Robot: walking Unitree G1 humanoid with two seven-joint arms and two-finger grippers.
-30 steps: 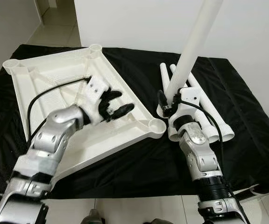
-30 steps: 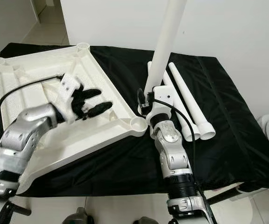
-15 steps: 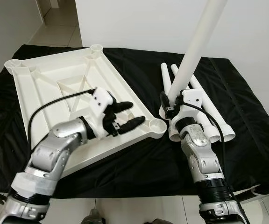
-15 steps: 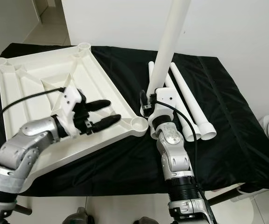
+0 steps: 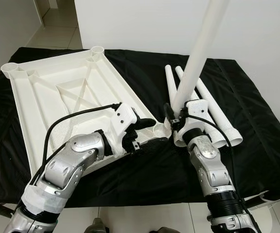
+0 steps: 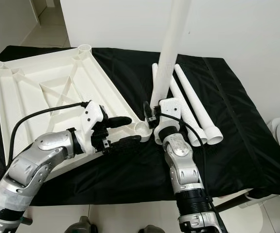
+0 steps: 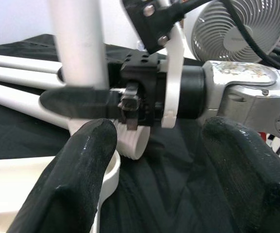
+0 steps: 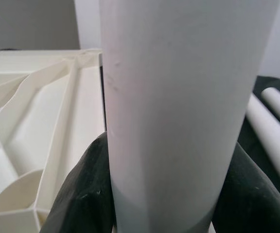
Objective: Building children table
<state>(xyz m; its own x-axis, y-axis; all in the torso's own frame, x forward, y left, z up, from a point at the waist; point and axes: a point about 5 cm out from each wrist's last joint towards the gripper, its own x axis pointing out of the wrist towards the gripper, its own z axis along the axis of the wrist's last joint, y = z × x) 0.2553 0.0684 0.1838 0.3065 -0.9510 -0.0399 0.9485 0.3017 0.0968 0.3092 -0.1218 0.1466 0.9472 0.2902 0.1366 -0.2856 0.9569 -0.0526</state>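
The white table top (image 5: pixel 57 97) lies upside down on the black cloth. At its near right corner is a round socket (image 5: pixel 160 130). My left gripper (image 5: pixel 152 132) is open at that corner, one finger above the rim and one in front of it. My right gripper (image 5: pixel 176 110) is shut on a white table leg (image 5: pixel 201 53), held upright and slightly tilted just right of the socket. In the left wrist view another leg's threaded end (image 7: pixel 132 141) sits low beside the socket rim, between my open fingers (image 7: pixel 77 179). The right wrist view has the leg (image 8: pixel 179 97) clamped between its black fingers.
More white legs (image 5: pixel 218 111) lie side by side on the cloth behind my right arm. The black cloth (image 5: pixel 256 121) covers the whole table, and a white wall stands behind it. A fan (image 7: pixel 247 24) stands off to the right. Tiled floor lies beyond the front edge.
My left gripper has moved right and toward me, from over the table top's middle to its near right corner socket. The right gripper still holds the leg upright, shifted little.
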